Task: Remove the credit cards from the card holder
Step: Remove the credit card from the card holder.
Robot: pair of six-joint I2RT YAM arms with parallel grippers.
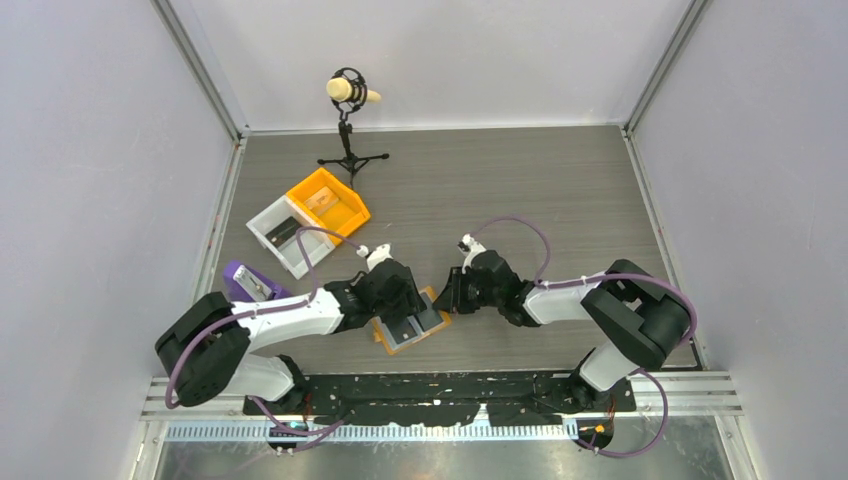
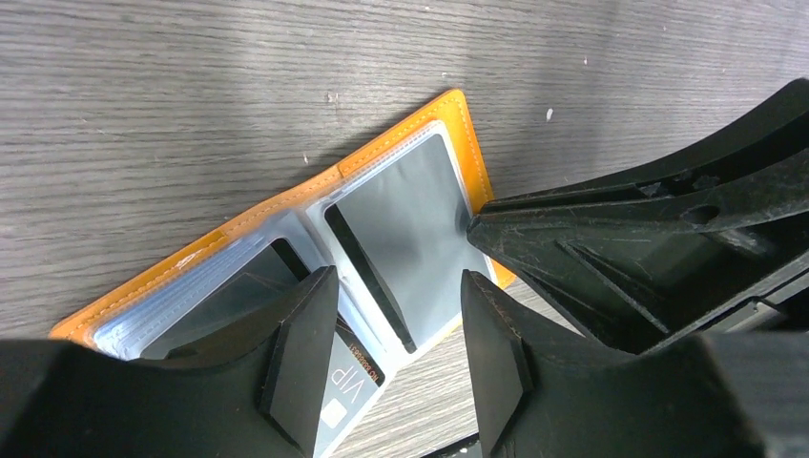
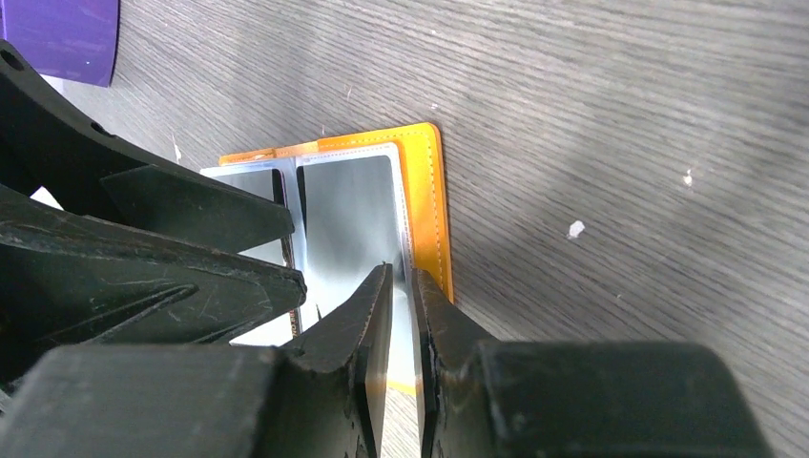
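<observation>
- The card holder (image 1: 412, 325) is lying opened flat on the table (image 1: 560, 200), lower centre of the top view, between both grippers.
- The left gripper (image 2: 396, 320) is being held spread over the pocket panels, with nothing being pinched.
- The right gripper (image 3: 405, 296) is being pressed together on the holder's edge at frame right.
- A credit card (image 2: 345, 382) marked VIP is protruding toward the frame bottom, just beside the left gripper's finger, judged the nearer arm; the left wrist and top views are showing it.
</observation>
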